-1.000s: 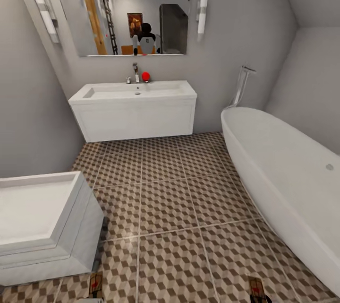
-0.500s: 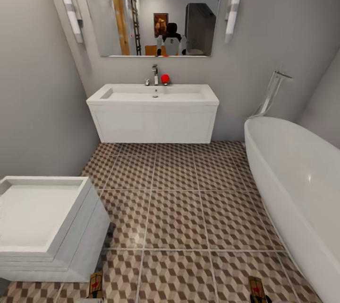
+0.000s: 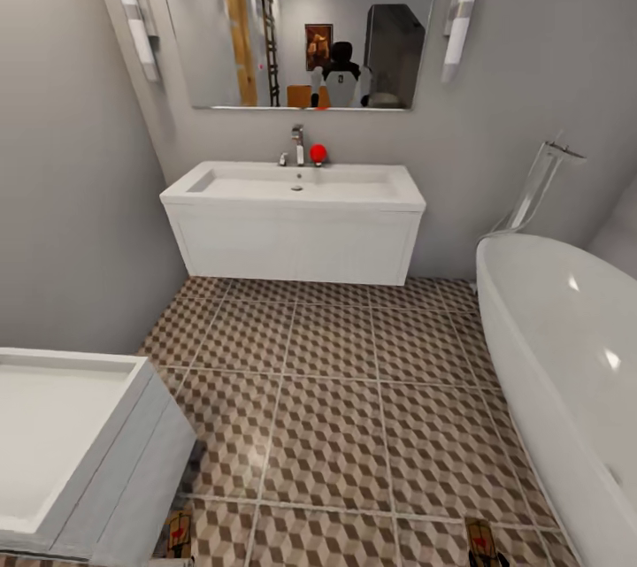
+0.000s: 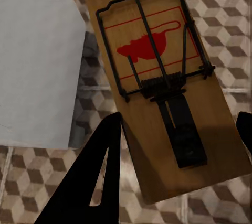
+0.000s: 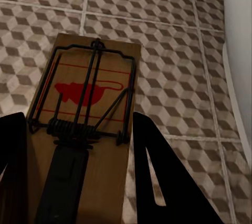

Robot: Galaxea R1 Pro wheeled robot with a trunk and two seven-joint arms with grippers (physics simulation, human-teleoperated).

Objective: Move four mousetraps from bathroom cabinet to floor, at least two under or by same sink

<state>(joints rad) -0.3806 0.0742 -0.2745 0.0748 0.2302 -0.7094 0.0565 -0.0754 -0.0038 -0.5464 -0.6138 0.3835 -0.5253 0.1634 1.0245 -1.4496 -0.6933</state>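
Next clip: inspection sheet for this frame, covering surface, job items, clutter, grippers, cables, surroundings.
Surface: cube-pattern tiled bathroom floor with pale grout lines.
Job's things: one mousetrap between the left gripper fingers; a second mousetrap between the right gripper fingers; both held above the tiles. White wall-hung sink ahead, with bare tiles below it.
Clutter: small red object beside the chrome tap.
Grippers: each closed on its trap.
Cables: nothing seen.
Surroundings: mirror above the sink, white bathtub to the robot's right, white unit to its left.
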